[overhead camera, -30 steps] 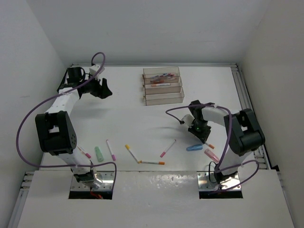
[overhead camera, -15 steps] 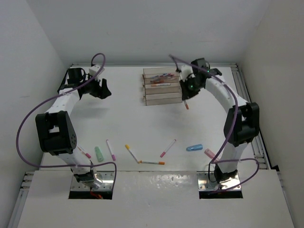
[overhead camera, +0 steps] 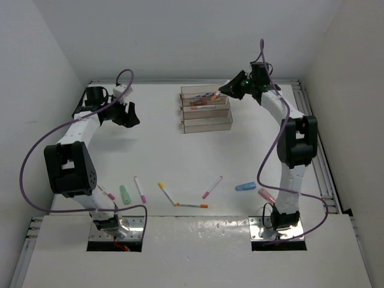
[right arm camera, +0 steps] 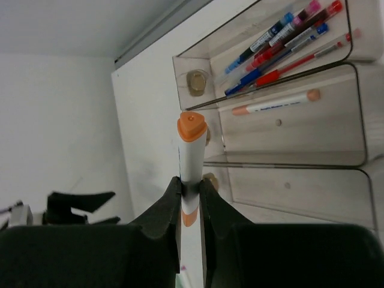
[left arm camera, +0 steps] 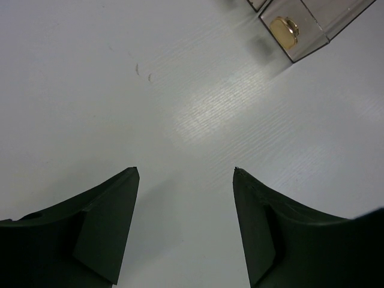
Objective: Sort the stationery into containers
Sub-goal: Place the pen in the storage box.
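Note:
Three clear trays [overhead camera: 229, 119] stand as a stepped row at the far middle. The far tray [right arm camera: 186, 66] holds several red and blue pens [right arm camera: 282, 36]. The middle tray [right arm camera: 354, 138] holds one white marker [right arm camera: 276, 103]. The near tray [right arm camera: 300, 192] looks bare. My right gripper [overhead camera: 231, 90] is shut on a white marker with orange caps [right arm camera: 192, 144] and holds it above the right end of the trays. My left gripper [overhead camera: 129, 114] is open and empty over the table at the far left; its jaws [left arm camera: 186, 171] stand wide apart.
Loose items lie along the near table: a pink-capped pen [overhead camera: 212, 186], an orange-tipped pen [overhead camera: 192, 205], a yellow-tipped pen [overhead camera: 166, 193], another pink pen [overhead camera: 140, 189], a green piece [overhead camera: 125, 194], a blue piece [overhead camera: 245, 186], a pink piece [overhead camera: 266, 195]. Walls enclose the table.
My right arm has swung from the near right of the table up to the trays, carrying the orange-capped marker. The left arm has barely moved.

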`<state>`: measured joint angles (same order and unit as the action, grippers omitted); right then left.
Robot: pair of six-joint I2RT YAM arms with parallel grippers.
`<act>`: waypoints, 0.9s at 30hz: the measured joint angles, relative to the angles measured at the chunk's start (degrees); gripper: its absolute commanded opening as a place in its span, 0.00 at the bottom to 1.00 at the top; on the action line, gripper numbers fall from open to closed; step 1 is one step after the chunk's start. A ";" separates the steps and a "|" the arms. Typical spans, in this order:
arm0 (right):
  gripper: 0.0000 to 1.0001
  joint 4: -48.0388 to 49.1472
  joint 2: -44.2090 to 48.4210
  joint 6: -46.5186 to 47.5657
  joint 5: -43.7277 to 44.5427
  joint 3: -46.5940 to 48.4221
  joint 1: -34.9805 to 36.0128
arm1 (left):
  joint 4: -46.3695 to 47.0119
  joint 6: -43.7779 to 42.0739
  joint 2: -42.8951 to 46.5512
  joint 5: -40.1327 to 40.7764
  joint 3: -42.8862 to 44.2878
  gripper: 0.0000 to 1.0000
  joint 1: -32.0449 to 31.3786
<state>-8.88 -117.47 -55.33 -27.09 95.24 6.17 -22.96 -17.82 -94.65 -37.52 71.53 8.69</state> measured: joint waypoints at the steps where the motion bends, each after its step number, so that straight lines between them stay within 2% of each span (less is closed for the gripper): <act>1: 0.00 0.22 -1.53 -2.49 0.50 0.83 0.52 | -0.81 -0.39 0.31 0.24 0.02 0.70 0.02; 5: 0.00 0.92 -8.11 -10.71 3.48 6.51 3.10 | -3.96 -1.95 1.31 1.66 1.03 0.71 0.28; 9: 0.00 0.87 -10.62 -14.95 5.14 9.53 4.87 | -5.31 -2.73 2.14 2.54 2.19 0.70 0.68; 23: 0.00 -3.82 -14.60 -19.85 9.88 9.84 5.73 | -7.78 -3.13 4.24 4.31 2.19 0.71 1.07; 24: 0.03 -4.13 -14.80 -19.98 10.12 9.68 5.99 | -7.85 -3.13 4.24 4.31 2.19 0.71 1.07; 25: 0.18 -4.61 -14.84 -20.17 10.23 9.35 6.32 | -7.87 -3.13 4.24 4.33 2.19 0.71 1.07; 27: 0.35 -5.33 -14.84 -20.61 10.40 9.07 6.88 | -7.91 -3.17 4.24 4.26 2.21 0.73 1.05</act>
<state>-14.22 -132.31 -75.94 -16.69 104.31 13.06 -30.87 -20.99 -90.41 -33.26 73.73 9.74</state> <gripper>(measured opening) 0.195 0.714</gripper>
